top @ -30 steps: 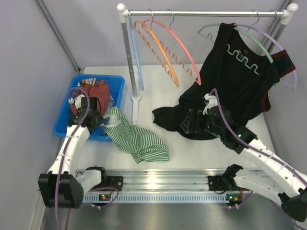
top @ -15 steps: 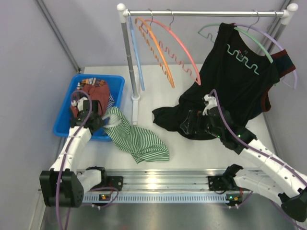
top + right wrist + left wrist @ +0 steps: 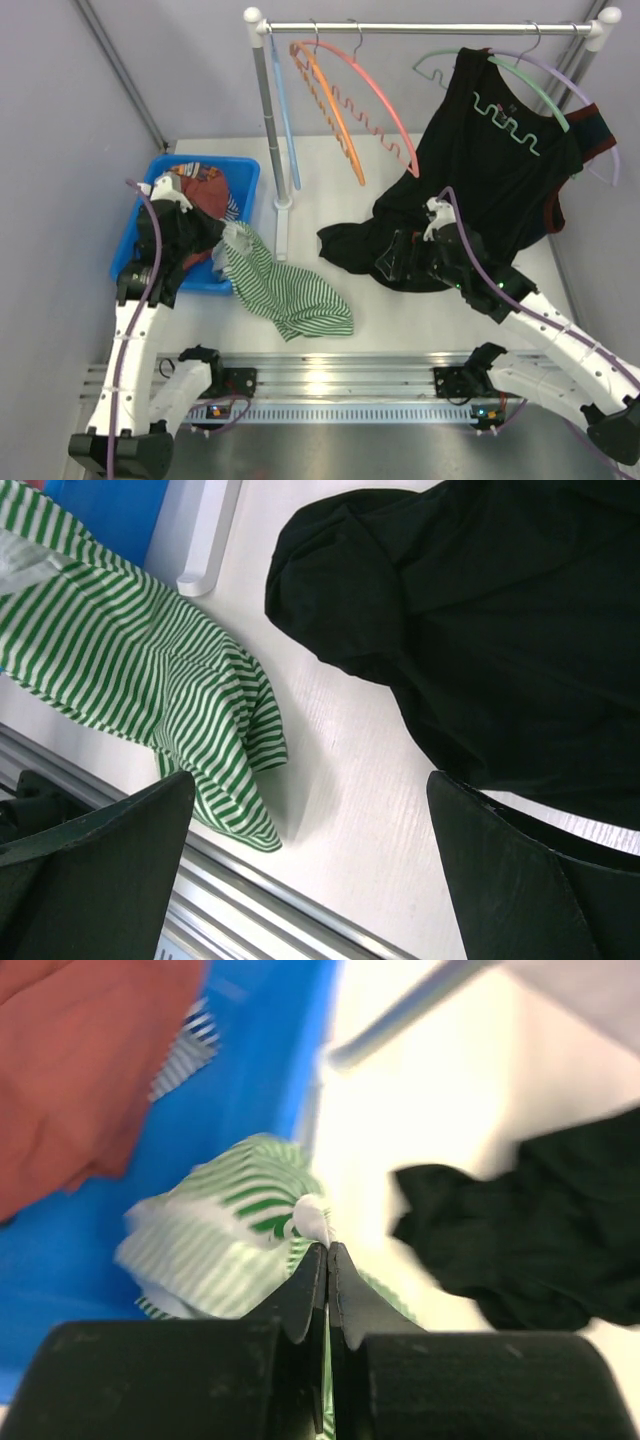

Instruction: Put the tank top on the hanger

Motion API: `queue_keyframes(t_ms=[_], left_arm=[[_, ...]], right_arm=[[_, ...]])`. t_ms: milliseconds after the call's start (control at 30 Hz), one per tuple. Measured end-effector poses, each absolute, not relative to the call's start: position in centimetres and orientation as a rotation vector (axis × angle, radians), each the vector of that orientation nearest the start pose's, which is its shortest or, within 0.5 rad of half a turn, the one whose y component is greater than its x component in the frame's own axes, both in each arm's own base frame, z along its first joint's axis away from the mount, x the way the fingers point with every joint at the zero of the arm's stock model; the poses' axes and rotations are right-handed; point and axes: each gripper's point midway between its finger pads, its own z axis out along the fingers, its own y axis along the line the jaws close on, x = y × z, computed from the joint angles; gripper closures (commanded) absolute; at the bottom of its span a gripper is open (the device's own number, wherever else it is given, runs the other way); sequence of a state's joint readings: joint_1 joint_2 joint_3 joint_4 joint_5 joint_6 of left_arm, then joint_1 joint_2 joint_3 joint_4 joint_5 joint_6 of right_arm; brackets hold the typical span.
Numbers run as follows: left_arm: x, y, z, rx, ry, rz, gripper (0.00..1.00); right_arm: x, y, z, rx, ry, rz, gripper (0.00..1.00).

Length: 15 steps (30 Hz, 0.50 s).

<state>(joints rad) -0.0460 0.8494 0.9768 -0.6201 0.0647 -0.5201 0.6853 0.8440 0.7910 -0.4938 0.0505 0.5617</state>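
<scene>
The tank top [image 3: 290, 292], green and white striped, lies crumpled on the table with its upper end raised against the blue bin's right wall. My left gripper [image 3: 218, 243] is shut on that upper end. In the left wrist view the black jaws [image 3: 327, 1248] are pressed together, with white trim and striped cloth [image 3: 215, 1240] bunched at their tips. The pink hanger [image 3: 378, 100] hangs empty on the rail at the back. My right gripper [image 3: 402, 256] hovers over the black garment's lower folds, and in its wrist view it [image 3: 308, 780] is open above bare table beside the tank top's hem [image 3: 140, 675].
A blue bin [image 3: 133, 268] at left holds a red cloth [image 3: 205, 190]. The rack's white post [image 3: 268, 120] stands just right of the bin, with a light blue hanger [image 3: 284, 115] and an orange hanger [image 3: 330, 105] on its rail. A large black garment [image 3: 490, 170] hangs at right and spills onto the table.
The left jaws have closed onto the tank top's upper end, and the left arm has moved up, lifting that end a little. The right arm has not moved.
</scene>
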Motion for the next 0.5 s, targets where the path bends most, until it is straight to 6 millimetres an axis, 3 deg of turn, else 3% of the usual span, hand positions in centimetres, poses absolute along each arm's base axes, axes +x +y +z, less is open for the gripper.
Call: queue_keyframes(t_ms=[100,200,367,500], left_arm=[[26.9,-6.7,28.8,-0.346,1.972,-0.536,1.0],[25.3,-8.9,30.4,-0.258,1.945,-0.65,1.0],[22.8,-12.5,31.2,-0.153,1.943,-0.8,1.0],[20.7,-15.8,30.2,-0.066,1.981,-0.901,1.0]], right_arm=[[21.3,19.5,19.9,-0.11,2.19,0.694,0.0],[21.1,19.8,20.4,-0.108,2.179,0.733,0.0],[20.7,21.1,22.2,-0.103,2.129,0.849,0.0],[20.5,22.5,24.5,-0.09,2.031,0.999,0.17]])
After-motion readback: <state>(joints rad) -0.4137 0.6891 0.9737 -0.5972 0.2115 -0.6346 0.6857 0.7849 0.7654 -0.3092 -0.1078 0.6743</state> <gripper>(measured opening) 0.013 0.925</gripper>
